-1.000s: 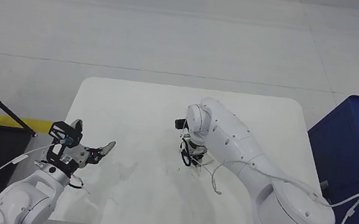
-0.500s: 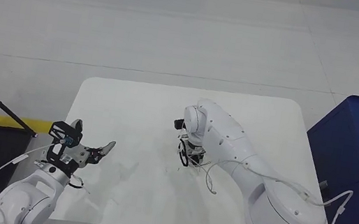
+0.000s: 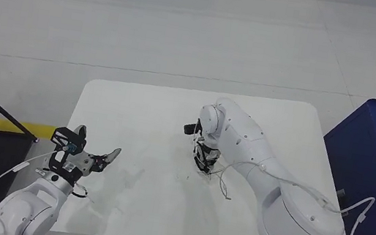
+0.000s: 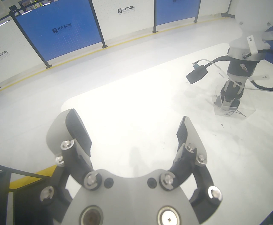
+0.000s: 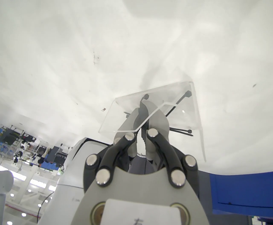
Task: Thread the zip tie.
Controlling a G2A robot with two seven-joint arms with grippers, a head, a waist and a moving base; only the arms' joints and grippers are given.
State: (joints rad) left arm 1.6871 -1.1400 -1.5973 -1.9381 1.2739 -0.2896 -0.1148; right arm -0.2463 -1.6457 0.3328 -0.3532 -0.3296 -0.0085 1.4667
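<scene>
Pinches the right jaws together, seemingly on one zip tie [image 5: 145, 97], down inside the clear box [image 5: 192, 115] at mid-desk [image 3: 144, 111]. Holds the left jaws wide apart over the near desk corner. Risks losing that thin, black, small-headed strip to a weak pinch, or snagging the spare ties [image 5: 181, 130].

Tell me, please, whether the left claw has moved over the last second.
No. In the top view the left claw hangs open over the same spot near the white rounded table's left edge as before.
</scene>
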